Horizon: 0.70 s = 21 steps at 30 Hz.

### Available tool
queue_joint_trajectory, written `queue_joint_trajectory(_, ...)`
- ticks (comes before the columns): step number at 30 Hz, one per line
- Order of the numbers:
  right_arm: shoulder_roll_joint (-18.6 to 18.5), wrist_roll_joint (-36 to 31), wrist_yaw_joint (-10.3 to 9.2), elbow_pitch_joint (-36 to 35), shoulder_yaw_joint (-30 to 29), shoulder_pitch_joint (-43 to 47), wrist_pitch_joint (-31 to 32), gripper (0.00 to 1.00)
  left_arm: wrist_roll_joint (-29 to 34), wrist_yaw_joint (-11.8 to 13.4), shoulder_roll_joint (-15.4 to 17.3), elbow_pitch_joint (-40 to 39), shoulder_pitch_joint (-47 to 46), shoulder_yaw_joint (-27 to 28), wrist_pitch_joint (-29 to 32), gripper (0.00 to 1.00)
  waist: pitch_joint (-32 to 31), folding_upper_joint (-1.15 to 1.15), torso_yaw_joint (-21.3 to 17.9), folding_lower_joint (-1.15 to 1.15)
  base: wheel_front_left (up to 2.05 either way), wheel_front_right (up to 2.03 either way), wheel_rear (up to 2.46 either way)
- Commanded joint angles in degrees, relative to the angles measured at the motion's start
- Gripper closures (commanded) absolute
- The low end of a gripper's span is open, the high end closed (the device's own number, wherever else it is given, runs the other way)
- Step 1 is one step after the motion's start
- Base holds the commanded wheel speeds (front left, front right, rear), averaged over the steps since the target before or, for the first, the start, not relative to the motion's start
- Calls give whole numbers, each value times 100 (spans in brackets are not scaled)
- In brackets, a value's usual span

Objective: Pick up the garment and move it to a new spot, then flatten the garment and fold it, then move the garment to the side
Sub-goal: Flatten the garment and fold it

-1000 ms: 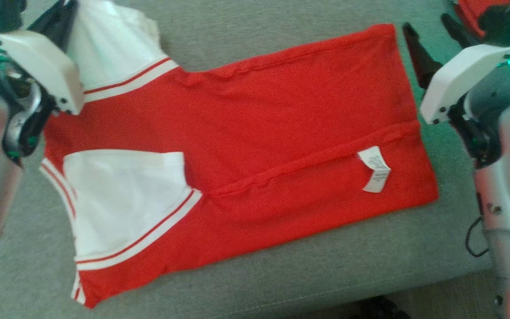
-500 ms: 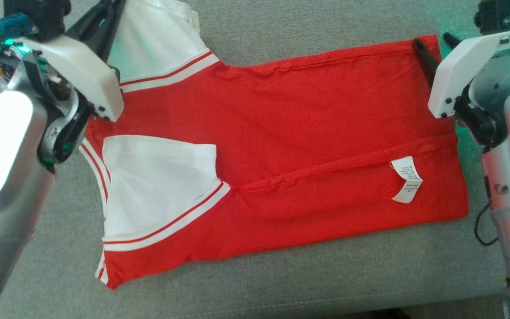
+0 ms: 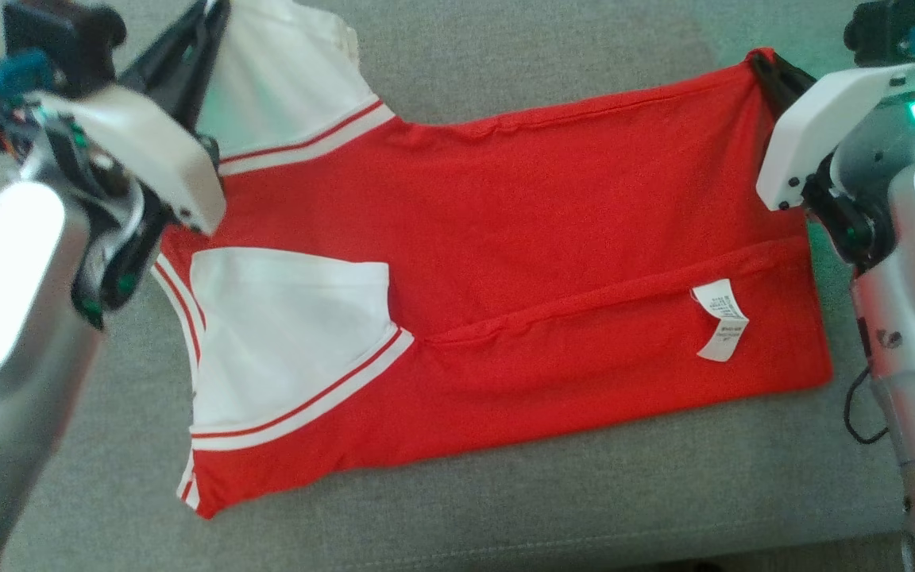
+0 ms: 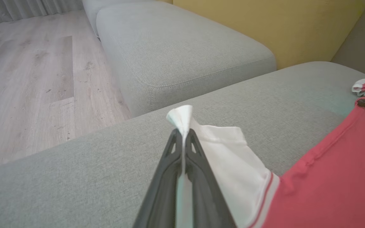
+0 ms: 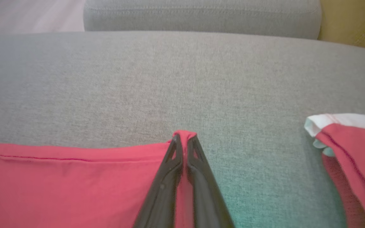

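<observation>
Both closed tight: left gripper pinches the garment's far-left tip, right gripper its far-right corner; uneven lifting may pull them loose.

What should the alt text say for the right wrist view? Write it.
The right gripper is shut on the corner of a red garment lying on a grey sofa cushion. Another red-and-white cloth lies apart at the right edge.

The left jaws pinch the garment by its white sleeve.

Left fingers and right fingers pressed together
</observation>
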Motion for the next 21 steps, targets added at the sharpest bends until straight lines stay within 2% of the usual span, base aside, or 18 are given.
queue_joint_trajectory(1, 27, 52, 21, -167, 43, 9, -176, 100, -35, 33, 293, -246, 87, 279, -110, 100, -110, 0, 7, 0, 0, 0, 0)
queue_joint_trajectory(6, -14, 143, 21, -235, 76, 469, -663, 100, -93, 144, 354, -698, 802, 329, -588, 100, -441, 0, 45, 0, 0, 0, 0)
queue_joint_trajectory(13, -157, 315, 21, -409, -37, 1344, -1159, 100, -46, 507, 395, -1405, 2236, 198, -1211, 100, -954, 0, 190, 0, 0, 0, 0)
queue_joint_trajectory(21, -31, 361, 21, -710, -388, 2133, -1292, 100, -198, 842, 100, -1428, 3511, -1, -1776, 100, -1297, 0, 268, 0, 0, 0, 0)
